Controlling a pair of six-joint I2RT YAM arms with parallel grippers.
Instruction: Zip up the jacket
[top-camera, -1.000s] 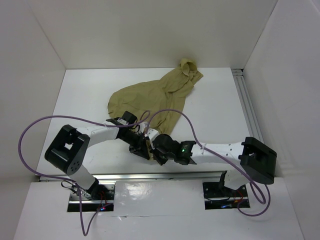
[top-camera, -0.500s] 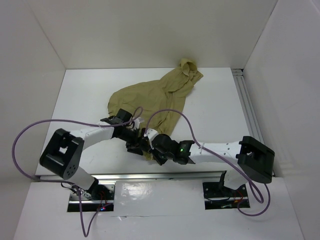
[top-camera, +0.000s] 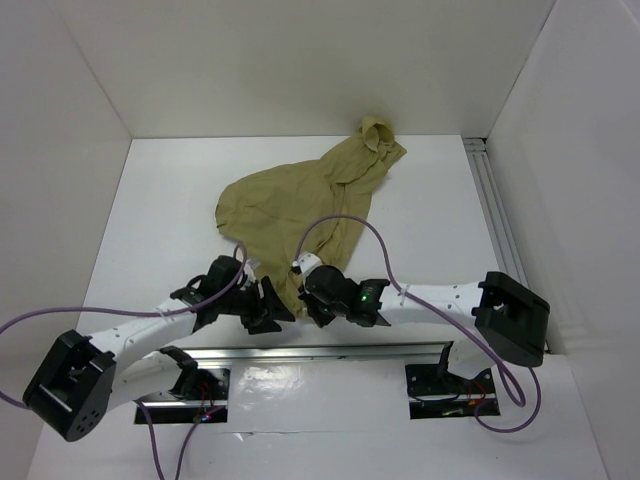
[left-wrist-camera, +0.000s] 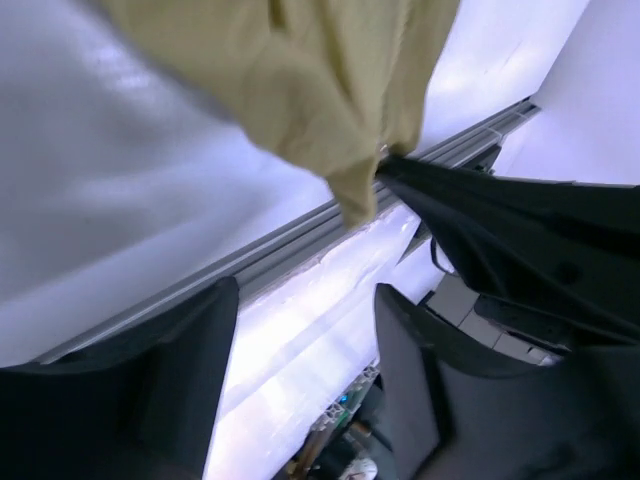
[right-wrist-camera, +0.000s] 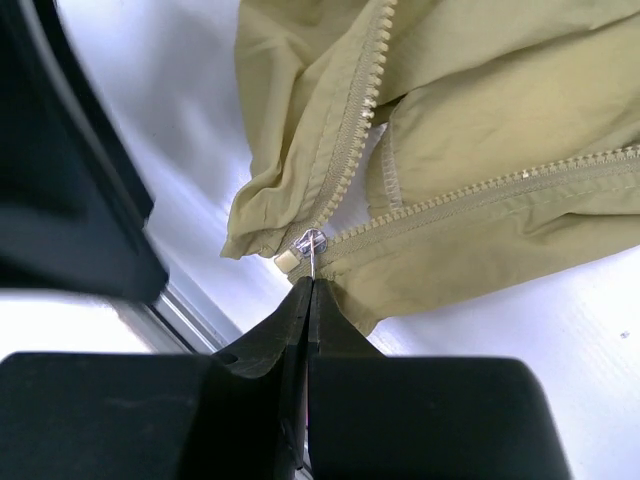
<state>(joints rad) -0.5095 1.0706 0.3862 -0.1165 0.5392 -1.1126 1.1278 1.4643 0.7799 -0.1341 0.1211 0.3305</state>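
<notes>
Right wrist, right hand (right-wrist-camera: 308, 288) pinching zipper pull (right-wrist-camera: 312, 248) of jacket (right-wrist-camera: 480, 150), left hand (left-wrist-camera: 305, 292) spread empty

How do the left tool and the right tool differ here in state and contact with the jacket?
The left tool stands open and empty; the right tool is shut on the zipper pull. The left tool is apart from the jacket, whose hem corner lies ahead of it; the right tool touches it at the zip's bottom end. Shared: both are black and sit by the jacket's near hem.
</notes>
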